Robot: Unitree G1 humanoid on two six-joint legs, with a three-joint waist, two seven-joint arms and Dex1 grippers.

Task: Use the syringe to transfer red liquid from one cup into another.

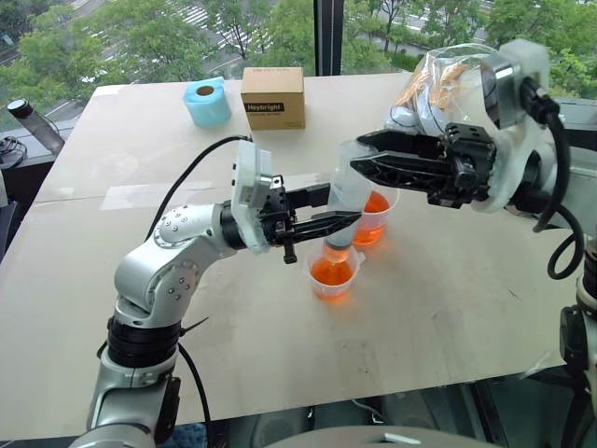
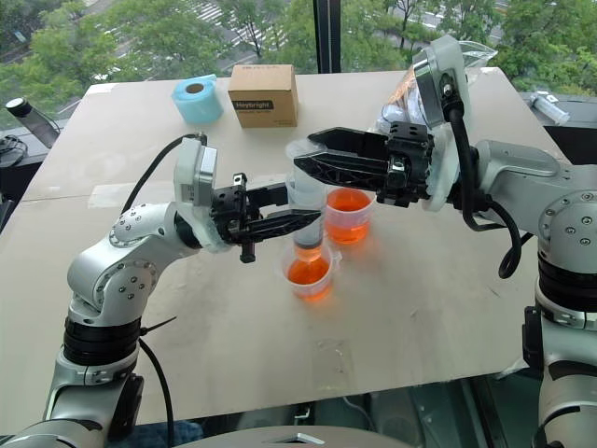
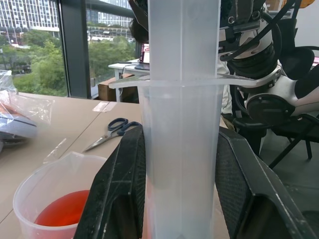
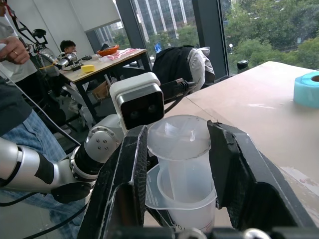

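I have the left gripper (image 2: 297,220) clenched on the barrel of the syringe (image 2: 305,207) — it stands upright between the two black fingers (image 3: 117,199), nozzle down in the shorter cup (image 2: 309,271), which holds red liquid (image 2: 308,271). The right gripper (image 2: 300,161) sits at the plunger top (image 4: 178,137), one finger either side; its jaws read as closed on it. The taller cup, also holding orange-red liquid, stands just beyond the left fingertips — near, apart from the shorter cup.
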